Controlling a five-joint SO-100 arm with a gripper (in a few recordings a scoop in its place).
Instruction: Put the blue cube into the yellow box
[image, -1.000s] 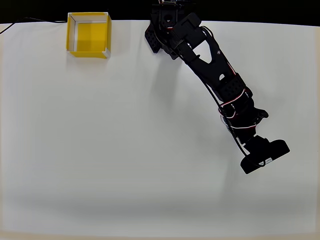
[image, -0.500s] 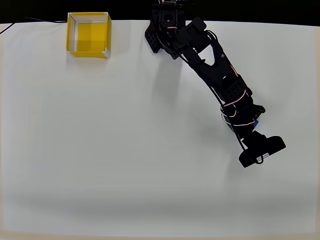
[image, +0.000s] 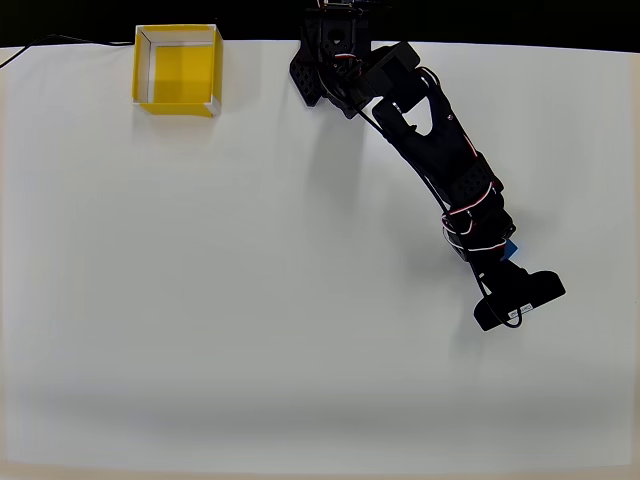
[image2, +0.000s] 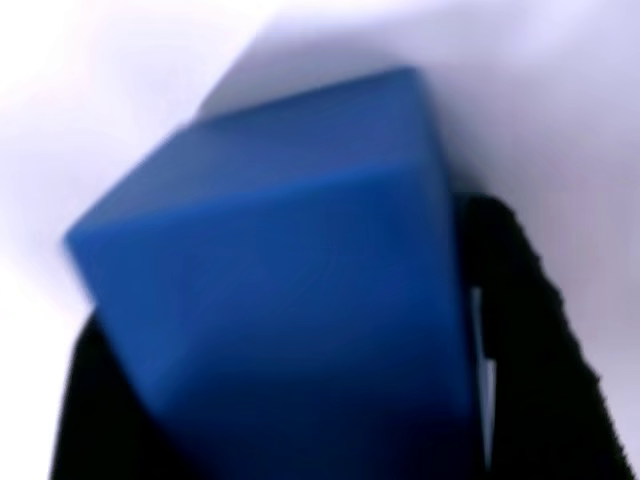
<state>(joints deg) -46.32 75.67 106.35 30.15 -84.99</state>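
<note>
White tabletop (image: 200, 300) is seen from overhead, with a dark strip along the far edge. The yellow box (image: 177, 69) sits at the upper left of that view, open side up and with nothing inside. The black arm (image: 430, 140) is stretched from its base at top centre toward the lower right, well apart from the box. A sliver of the blue cube (image: 511, 248) is glimpsed beside the wrist there. In the wrist view the blue cube (image2: 290, 290) looms very close, flanked by dark finger parts at the lower corners; the jaws appear clenched on it. The step in hand is judged to be the grasp or its first lift. Next, a lift clear of the tabletop and a long carry to above the box are called for.
</note>
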